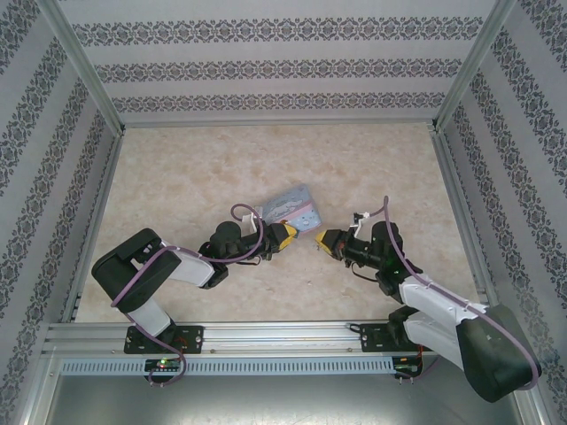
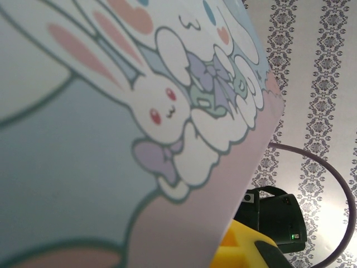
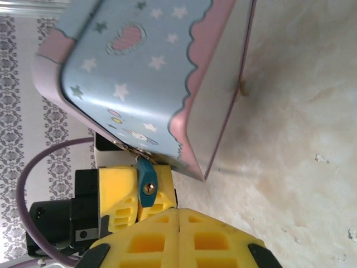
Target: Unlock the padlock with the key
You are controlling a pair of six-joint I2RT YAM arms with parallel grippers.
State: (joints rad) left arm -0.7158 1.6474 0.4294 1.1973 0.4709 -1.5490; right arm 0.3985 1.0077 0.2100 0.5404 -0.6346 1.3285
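Padlock (image 3: 146, 177) sits clamped in left end effector (image 3: 138, 192), just beyond right end effector (image 3: 178, 220), whose fingers press together.

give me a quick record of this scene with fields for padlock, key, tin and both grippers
padlock: blue-teal padlock, just below the tin's edge, keyhole facing the right wrist camera
key: cannot be made out
tin: pale blue cartoon tin with pink trim, on the marbled table
left gripper: left gripper shut on the padlock, yellow fingers either side of it
right gripper: right gripper shut, fingers pressed together, pointing at the padlock with a gap between; whether it holds anything cannot be told
step: key not yet in the keyhole
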